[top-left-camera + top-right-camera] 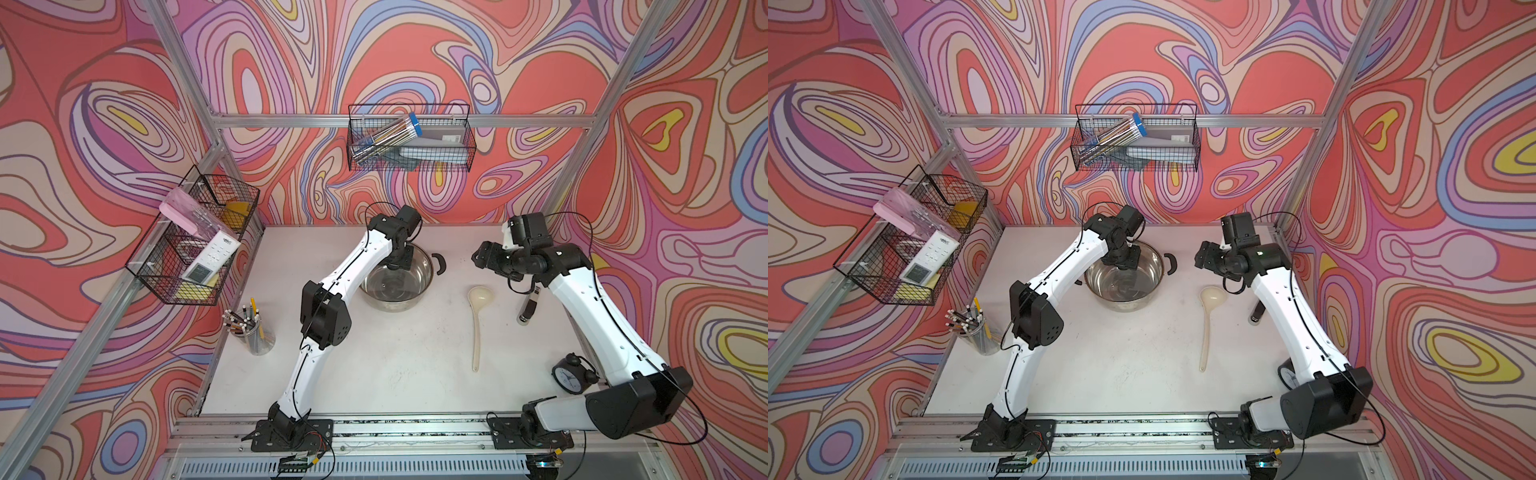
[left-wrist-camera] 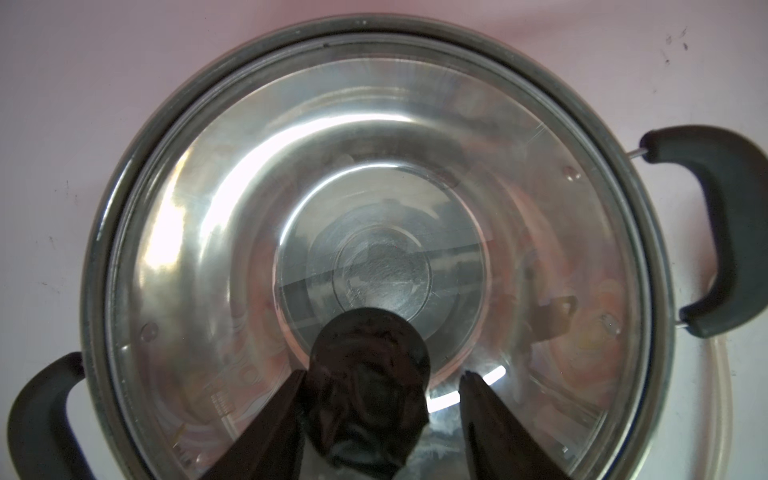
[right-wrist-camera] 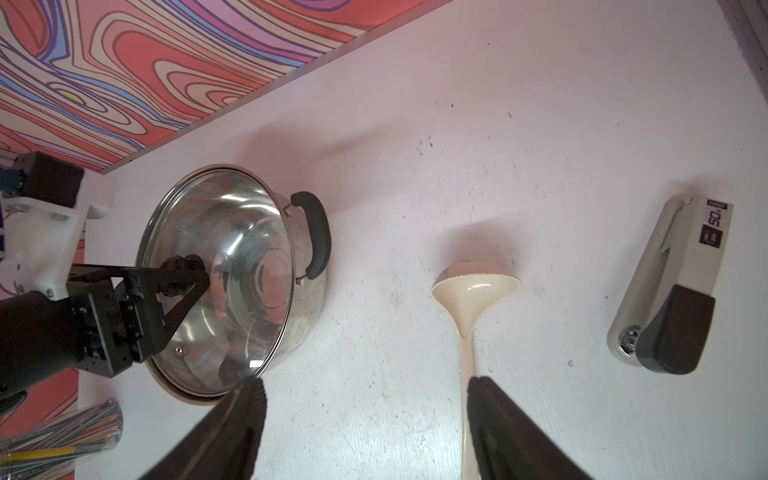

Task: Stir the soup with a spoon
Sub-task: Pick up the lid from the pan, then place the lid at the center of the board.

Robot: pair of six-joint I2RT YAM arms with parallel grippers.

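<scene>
1. Two top views agree: the spoon [image 1: 477, 328] lies flat on the white table [image 1: 395, 374]. Its bowl is nearest the right pincer [image 1: 482, 257], and its handle runs straight away from that pincer toward the arm's base rail. The right arm is plainly nearer. The left pincer [image 1: 1121, 262] hangs over the pot [image 1: 1125, 305], well apart from the spoon.
2. Left wrist: the jaws straddle the black knob [image 2: 370, 374] of the glass lid [image 2: 208, 208]. One finger touches it and the other shows a gap (part-open, nothing gripped yet). The lid still covers the pot.
3. Right wrist: the jaws are wide and empty, above the table, and the handle passes just beside one finger. Bare tabletop flanks the spoon and a stapler [image 3: 673, 291] sits well beyond it, so room looks ample.
</scene>
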